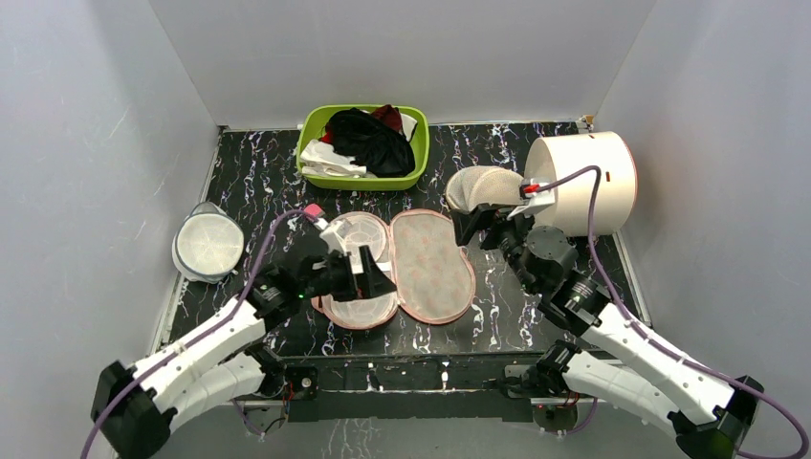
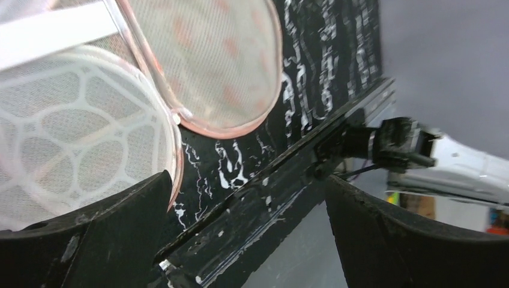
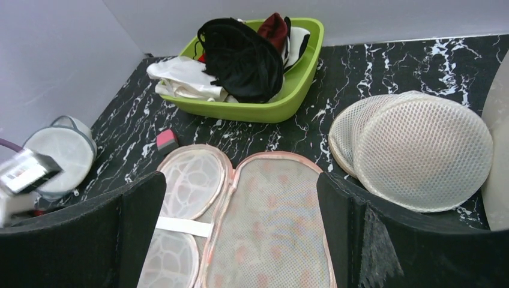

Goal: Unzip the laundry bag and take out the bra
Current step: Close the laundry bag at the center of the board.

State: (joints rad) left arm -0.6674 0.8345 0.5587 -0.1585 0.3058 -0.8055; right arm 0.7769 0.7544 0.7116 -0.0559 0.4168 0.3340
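Peach fabric with pink zip edging is lying spread open like a book in the middle of the black marbled table (image 1: pixel 258 172): that is the laundry bag (image 1: pixel 435 263), unzipped, with both halves facing up. Its right half is showing white mesh lining with the flower print glowing through; its left half is carrying a white ribbed cage (image 2: pixel 66 138) and a white strap (image 3: pixel 183 226) across it. The bra (image 3: pixel 243 60) is not sitting in the bag; I am seeing it as the black garment lying on top of the red and white clothes in the green tub (image 1: pixel 359 179) at the back of the table. The left gripper (image 1: pixel 376 273) is hanging over the bag's left half with its fingers spread wide and gripping nothing. The right gripper (image 3: pixel 240 240) is hovering just beyond the bag's right half, fingers likewise released and empty. Two round mesh domes (image 3: pixel 414 150) are lying just beside it, leaning against a white drum (image 1: pixel 588 182). A round white pouch (image 1: pixel 208 246) is resting near the left wall.
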